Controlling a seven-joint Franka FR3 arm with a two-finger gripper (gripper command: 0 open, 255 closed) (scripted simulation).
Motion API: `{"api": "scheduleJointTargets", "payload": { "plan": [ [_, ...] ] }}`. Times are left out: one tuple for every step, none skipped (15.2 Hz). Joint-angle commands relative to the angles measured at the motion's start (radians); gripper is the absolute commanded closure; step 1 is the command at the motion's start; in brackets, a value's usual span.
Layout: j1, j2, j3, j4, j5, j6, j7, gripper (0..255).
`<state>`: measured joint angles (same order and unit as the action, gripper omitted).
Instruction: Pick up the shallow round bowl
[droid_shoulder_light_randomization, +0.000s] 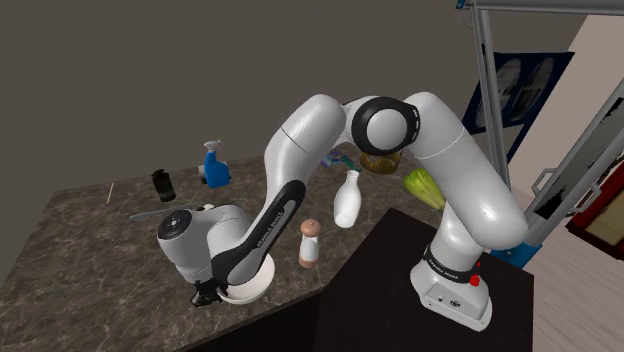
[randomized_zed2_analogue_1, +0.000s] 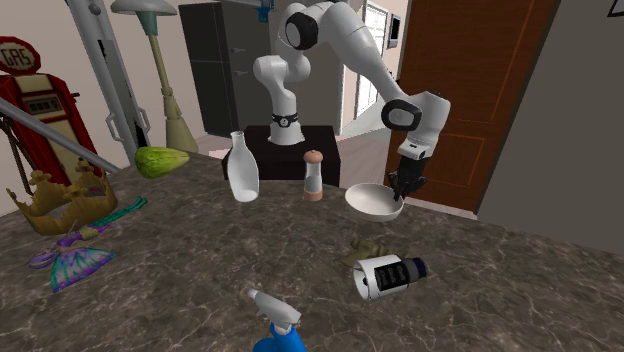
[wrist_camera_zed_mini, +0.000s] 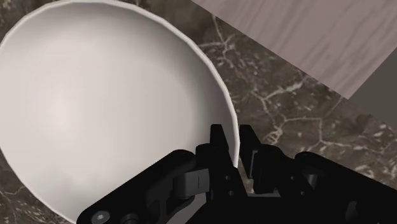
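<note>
A dark marbled worktop (randomized_zed2_analogue_1: 200, 270) fills a house interior, with a brown door behind it. Near the worktop's edge, the shallow white bowl (wrist_camera_zed_mini: 108, 114) has its rim pinched by the black end effector (wrist_camera_zed_mini: 234, 143), one finger inside the bowl and one outside. The grasp looks made, so the lift is what remains. The bowl appears tilted in the second exterior view, but whether it has cleared the stone cannot be told. A brown-capped shaker (randomized_zed2_analogue_1: 314, 175) stands near the bowl, and a white bottle (randomized_zed2_analogue_1: 241, 167) stands farther from it. A dark jar (randomized_zed2_analogue_1: 388, 275) on its side and a blue spray bottle (randomized_zed2_analogue_1: 275, 335) are well apart from the bowl.
</note>
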<state>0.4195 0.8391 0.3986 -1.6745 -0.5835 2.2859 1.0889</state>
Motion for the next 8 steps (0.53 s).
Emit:
{"api": "scheduleJointTargets", "payload": {
  "plan": [
    [-0.001,0.000,-0.001,-0.001,-0.001,0.001,0.000,255],
    [-0.004,-0.010,0.003,-0.005,0.004,-0.005,-0.003,255],
    [-0.007,-0.021,0.008,-0.009,0.008,-0.012,-0.006,255],
    [-0.010,-0.031,0.012,-0.013,0.012,-0.018,-0.009,255],
    [-0.013,-0.042,0.016,-0.016,0.016,-0.025,-0.012,255],
    [-0.015,-0.052,0.020,-0.019,0.021,-0.032,-0.015,255],
    [-0.018,-0.062,0.024,-0.022,0.025,-0.039,-0.018,255],
    [-0.021,-0.072,0.028,-0.025,0.030,-0.046,-0.021,255]
  ]
}}
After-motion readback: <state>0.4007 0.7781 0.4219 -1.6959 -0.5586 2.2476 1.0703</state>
